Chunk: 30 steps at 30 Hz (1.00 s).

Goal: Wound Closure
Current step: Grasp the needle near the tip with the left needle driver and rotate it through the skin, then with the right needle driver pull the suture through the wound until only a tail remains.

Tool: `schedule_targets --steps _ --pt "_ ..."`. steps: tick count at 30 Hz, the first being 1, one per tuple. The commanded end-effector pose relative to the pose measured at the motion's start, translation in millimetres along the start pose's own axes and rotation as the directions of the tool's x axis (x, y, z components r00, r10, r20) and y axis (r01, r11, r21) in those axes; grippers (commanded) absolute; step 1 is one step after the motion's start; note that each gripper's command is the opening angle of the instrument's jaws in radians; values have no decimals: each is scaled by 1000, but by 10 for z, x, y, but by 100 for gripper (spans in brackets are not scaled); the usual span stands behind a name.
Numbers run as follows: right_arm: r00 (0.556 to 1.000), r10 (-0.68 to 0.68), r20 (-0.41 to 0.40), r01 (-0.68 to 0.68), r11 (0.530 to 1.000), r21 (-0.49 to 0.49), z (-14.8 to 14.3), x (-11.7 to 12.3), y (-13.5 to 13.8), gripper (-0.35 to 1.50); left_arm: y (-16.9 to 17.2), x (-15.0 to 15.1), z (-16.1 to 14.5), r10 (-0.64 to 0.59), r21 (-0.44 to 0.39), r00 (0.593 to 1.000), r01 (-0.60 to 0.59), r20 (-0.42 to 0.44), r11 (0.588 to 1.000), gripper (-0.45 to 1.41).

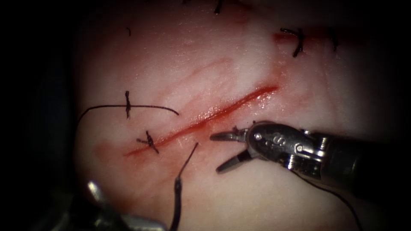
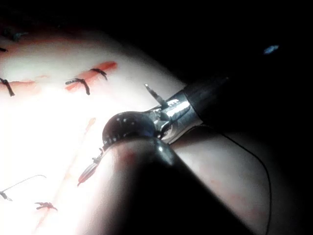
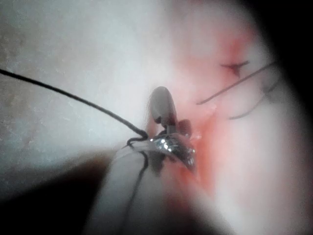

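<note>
Steel right pincer (image 1: 220, 152) gapes empty, right of cut (image 1: 205, 122).

thread (image 3: 73, 98) by right tool (image 3: 164, 110), tissue (image 3: 73, 44)

Endoscope: above and in front. Wrist views: very close, along each shaft. All share the red slanting cut (image 1: 205, 122) beside the steel right jaws (image 1: 224, 152).

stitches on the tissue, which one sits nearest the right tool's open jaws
The knot at the cut's lower left end, left of the right tool; the other stitches lie farther off.
</note>
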Motion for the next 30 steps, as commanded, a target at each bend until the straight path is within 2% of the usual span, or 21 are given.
schedule_targets --steps 1,2,4,9,13,15,20,30 --pt "1000 -1 -10 1 1000 1 3 5 4 62 -8 0 3 -2 1 1000 2 0 1000 -35" --pt "1000 4 -26 -4 1000 3 -1 9 5 62 -4 3 1 20 -1 1000 -20 2 1000 -35" --pt "993 45 -107 -47 999 -22 -21 41 8 59 6 15 -13 107 28 994 -108 26 994 -35" --pt "988 39 -152 -49 997 -65 -32 73 13 52 19 26 -32 210 65 975 -215 76 974 -35" --pt "987 33 -160 -47 995 -84 -34 90 16 47 24 27 -33 237 67 967 -243 90 968 -35" --pt "987 25 -159 -40 995 -88 -25 97 15 41 25 26 -29 238 71 967 -245 91 967 -35" --pt "987 18 -157 -29 997 -67 -4 99 11 25 25 23 -24 247 63 964 -254 94 965 -35" --pt "987 4 -159 -12 999 -45 4 94 3 -10 18 16 -24 252 62 962 -259 104 964 -35"
